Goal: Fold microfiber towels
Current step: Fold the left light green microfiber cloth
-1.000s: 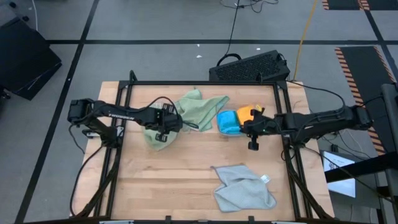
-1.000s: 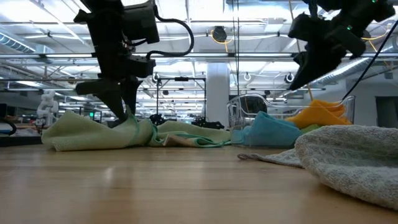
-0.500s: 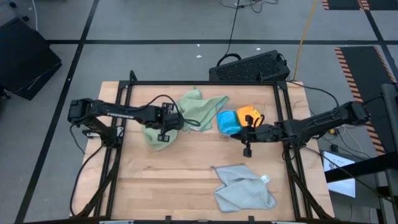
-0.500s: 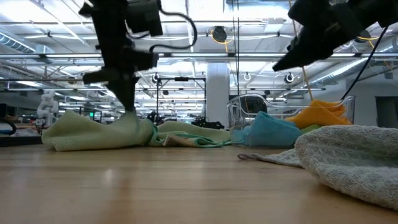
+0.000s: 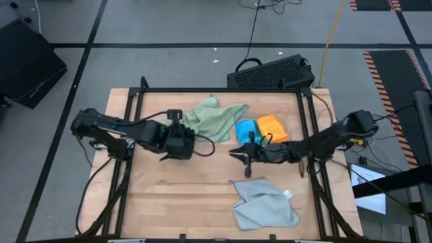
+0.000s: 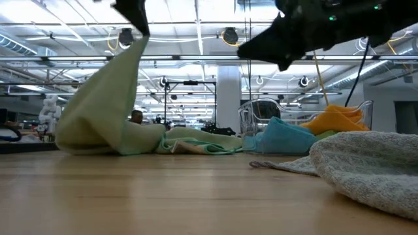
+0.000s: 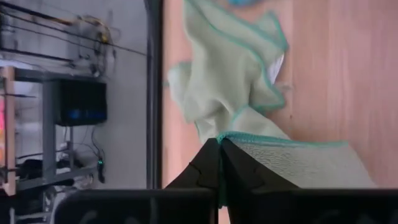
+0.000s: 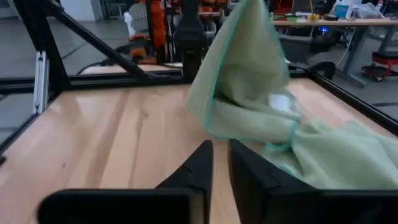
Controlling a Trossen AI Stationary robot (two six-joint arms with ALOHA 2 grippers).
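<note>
My left gripper (image 6: 134,25) is shut on a pale sage green towel (image 6: 108,108) and holds it up over the table's left half. The towel's lower part lies on the wood. A second pale green towel (image 5: 217,116) lies at the far middle. Blue (image 5: 246,132) and orange (image 5: 272,126) towels sit to its right, and a grey towel (image 5: 263,202) lies near the front edge. My right gripper (image 8: 221,163) points level at the raised towel (image 8: 249,68) from the right. It stops short of the towel, with a narrow gap between its fingers. My left gripper pinches the towel at its teal-hemmed edge (image 7: 249,138) between its two shut fingers (image 7: 208,165), slanting down from above. The towel hangs below in a tent shape, drawn up to a peak (image 6: 134,46), with its bottom folds (image 6: 85,140) on the table.
A clear plastic tray (image 6: 258,114) stands at the far right by the blue and orange towels. A black frame rail (image 5: 131,135) runs along the table's left and right sides. Bare wood (image 5: 182,196) lies in the near left part.
My left gripper has taken hold of the pale green towel and risen, pulling one edge into a tall peak while the rest stays on the table. My right gripper has swung from above the tray toward the table's left and tipped from pointing down to nearly level.
</note>
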